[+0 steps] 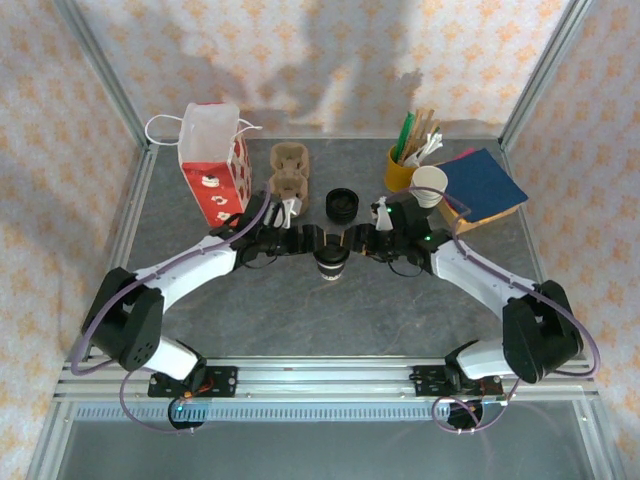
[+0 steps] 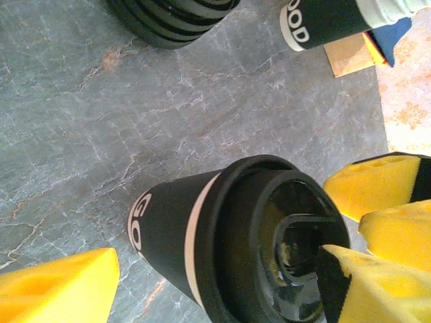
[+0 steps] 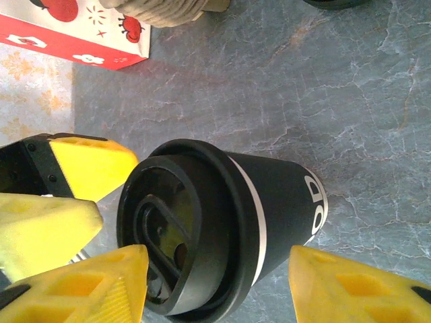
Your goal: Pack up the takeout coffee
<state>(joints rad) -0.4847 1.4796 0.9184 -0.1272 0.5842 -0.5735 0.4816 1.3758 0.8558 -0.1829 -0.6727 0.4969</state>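
Two dark cups, one red bag, one carrier

The takeout coffee has matt paper sides and a shiny plastic lid. The desk looks like grey stone.

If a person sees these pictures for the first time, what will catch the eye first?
The takeout coffee, a black lidded cup, stands mid-table. The left gripper and the right gripper meet around it, yellow fingers on either side. At the rear left stands a red-and-white bag.
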